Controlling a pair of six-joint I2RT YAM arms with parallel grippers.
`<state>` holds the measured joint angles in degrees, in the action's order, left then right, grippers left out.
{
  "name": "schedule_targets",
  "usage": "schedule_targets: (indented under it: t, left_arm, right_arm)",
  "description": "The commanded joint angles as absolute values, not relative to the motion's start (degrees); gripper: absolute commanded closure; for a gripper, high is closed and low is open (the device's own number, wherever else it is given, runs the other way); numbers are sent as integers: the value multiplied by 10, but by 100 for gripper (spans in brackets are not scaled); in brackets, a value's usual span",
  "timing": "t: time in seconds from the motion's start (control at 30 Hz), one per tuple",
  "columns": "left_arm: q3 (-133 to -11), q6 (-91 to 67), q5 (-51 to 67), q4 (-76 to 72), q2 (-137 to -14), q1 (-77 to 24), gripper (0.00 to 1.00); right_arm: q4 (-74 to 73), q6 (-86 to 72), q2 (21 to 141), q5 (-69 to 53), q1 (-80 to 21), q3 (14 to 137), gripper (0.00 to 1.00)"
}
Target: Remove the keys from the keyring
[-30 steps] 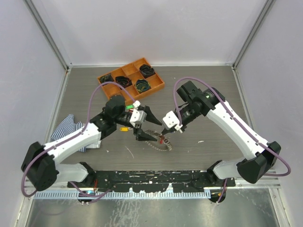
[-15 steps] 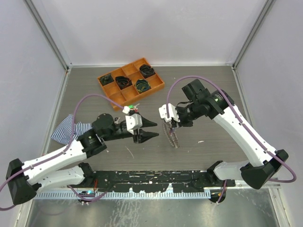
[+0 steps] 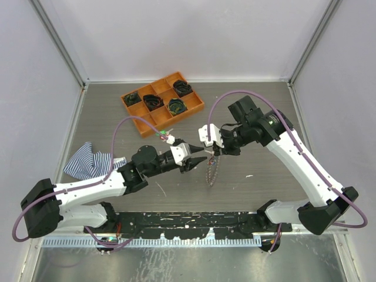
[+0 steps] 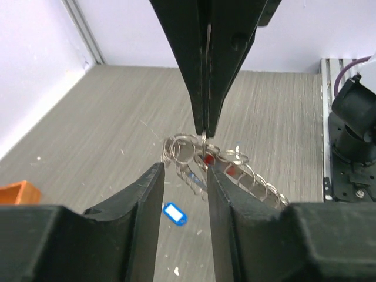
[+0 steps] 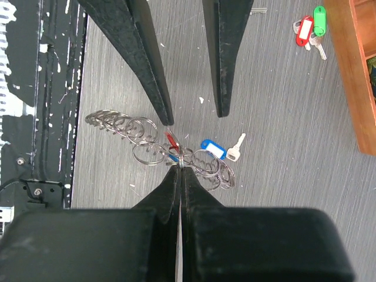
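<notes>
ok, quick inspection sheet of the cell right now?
surface: grey table, light scuffs.
job's things: keyring hangs from right gripper, red tag among its rings; blue-tagged key loose on table; red- and green-tagged keys near orange tray.
clutter: black coiled bundles in orange tray; striped cloth beside left arm.
grippers: right gripper shut on keyring; left gripper open, tips beside it.
cables: purple cables loop over both arms.
surroundings: white walls, metal frame.

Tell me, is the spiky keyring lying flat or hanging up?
Hanging up. The right gripper pinches the keyring at its top, and it dangles edgewise. Whether its bottom touches the table, I cannot tell.
</notes>
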<state>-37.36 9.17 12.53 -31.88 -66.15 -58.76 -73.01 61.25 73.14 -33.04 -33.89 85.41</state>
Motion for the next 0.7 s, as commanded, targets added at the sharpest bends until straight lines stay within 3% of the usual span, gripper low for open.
schedule_targets:
  t: [0.0,0.33,0.67]
  left_arm:
    - [-393,111,123,-408,-669,-589,66]
    - [-405,89,186,-413,-687,-588,67]
    - [-416,73,171,-409,-703,-588,70]
  right_arm:
    - [-713,614,725,-369,-334,865,99]
    - [-707,612,719,-388,-323,860,99]
    - [-703,611,716,-394,-323,854,99]
